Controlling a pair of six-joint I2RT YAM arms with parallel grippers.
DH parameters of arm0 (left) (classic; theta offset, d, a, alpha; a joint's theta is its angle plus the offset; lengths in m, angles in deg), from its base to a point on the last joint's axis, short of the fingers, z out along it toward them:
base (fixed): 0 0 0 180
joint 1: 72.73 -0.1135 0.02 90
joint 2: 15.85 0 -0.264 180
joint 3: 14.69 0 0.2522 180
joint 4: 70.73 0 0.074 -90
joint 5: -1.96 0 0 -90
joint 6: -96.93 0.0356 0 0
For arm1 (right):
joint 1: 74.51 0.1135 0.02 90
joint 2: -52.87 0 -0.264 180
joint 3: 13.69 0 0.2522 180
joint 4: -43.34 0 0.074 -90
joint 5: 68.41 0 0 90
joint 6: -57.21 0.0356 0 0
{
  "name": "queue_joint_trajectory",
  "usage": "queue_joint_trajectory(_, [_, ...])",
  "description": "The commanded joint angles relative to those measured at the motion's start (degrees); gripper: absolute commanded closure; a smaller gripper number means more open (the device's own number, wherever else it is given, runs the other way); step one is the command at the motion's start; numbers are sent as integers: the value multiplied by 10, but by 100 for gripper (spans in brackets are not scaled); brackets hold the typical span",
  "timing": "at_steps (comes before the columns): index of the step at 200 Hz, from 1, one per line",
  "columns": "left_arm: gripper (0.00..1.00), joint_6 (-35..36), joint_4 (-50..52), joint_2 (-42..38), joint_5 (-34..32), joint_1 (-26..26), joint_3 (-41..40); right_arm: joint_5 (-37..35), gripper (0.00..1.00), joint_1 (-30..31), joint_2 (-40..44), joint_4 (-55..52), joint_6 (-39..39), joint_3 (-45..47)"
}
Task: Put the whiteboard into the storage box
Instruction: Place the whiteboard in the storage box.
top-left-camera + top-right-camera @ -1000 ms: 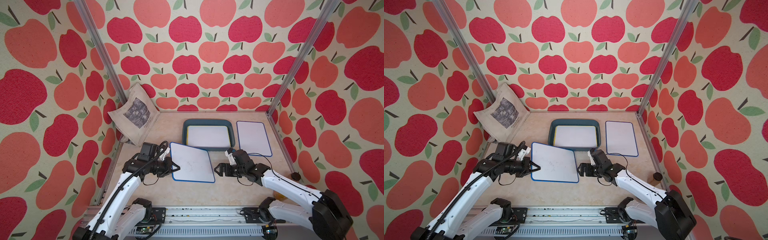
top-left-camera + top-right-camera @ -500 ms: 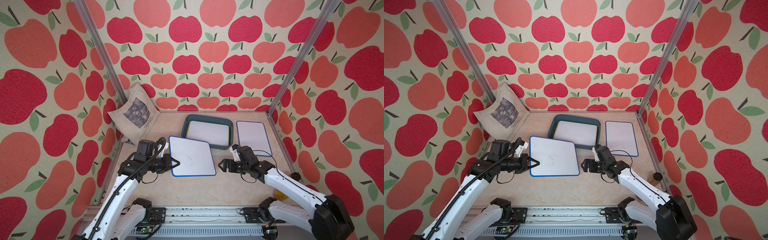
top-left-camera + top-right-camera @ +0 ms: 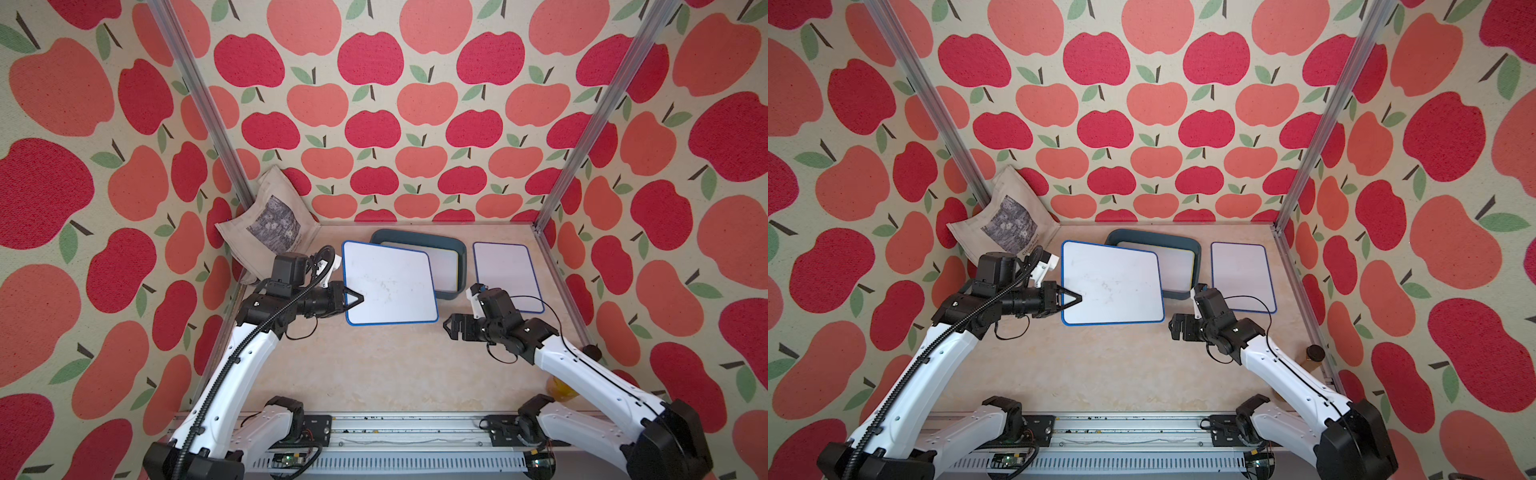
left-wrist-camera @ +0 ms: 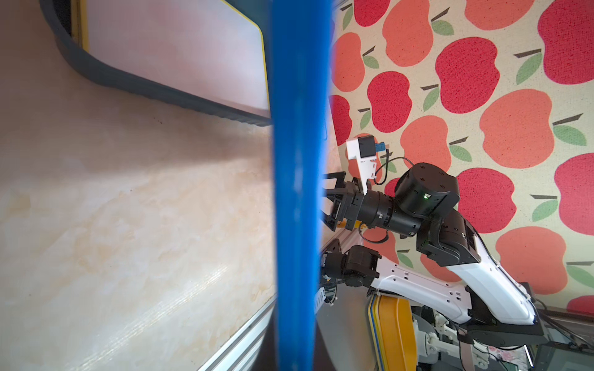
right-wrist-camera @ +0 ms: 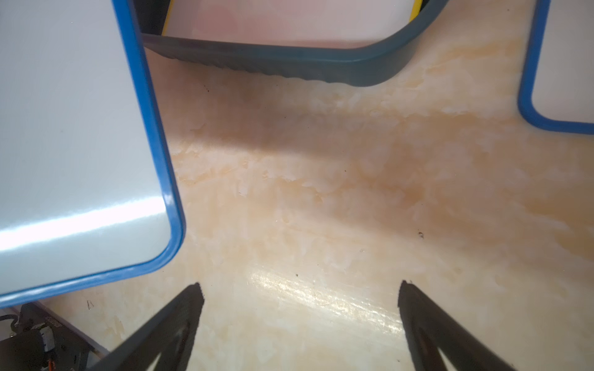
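- The whiteboard [image 3: 390, 286], blue-framed, is pinched at the middle of its left edge by the left gripper [image 3: 358, 298], whose jaws are clamped tight on the frame.
- From that grip the board reaches rightward, its long axis running left to right. It is held above the table [image 3: 374, 365] and casts a shadow there in the right wrist view.
- In both top views its far right corner overlaps the near left part of the storage box [image 3: 415, 237].
- The box lies far and right of the gripper, its long axis nearly parallel to the board's. It already holds a yellow-edged whiteboard [image 3: 445, 270].
- The coming move is judged to be a carry right and far, then a lowering inside the rim.
- The right gripper [image 3: 450, 328] hangs near and right of the board, its jaws spread wide and empty. The left arm is the one placed to finish.
- A second blue-framed whiteboard [image 3: 505, 274] lies flat just right of the box.
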Motion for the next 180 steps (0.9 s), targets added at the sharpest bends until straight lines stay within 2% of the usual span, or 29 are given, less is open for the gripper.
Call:
queue_joint_trajectory(1, [100,63,-60,27,13,-5,50,-40,1,-9,8,-24,-21,-22])
queue_joint_trajectory(39, [100,84,-69,114,3,-30,121,-53,1,-37,-14,-17,-21,-48])
queue_joint_trajectory(59, [100,87,-89,165,35,-46,156,-60,2,-47,-38,-13,-23,-69])
queue_joint_trajectory(104, [100,118,-53,298,66,-53,267,-98,6,-60,-108,3,-16,-121])
queue_joint_trajectory(180, [100,144,-40,419,99,-58,338,-80,19,-109,-272,72,51,-188])
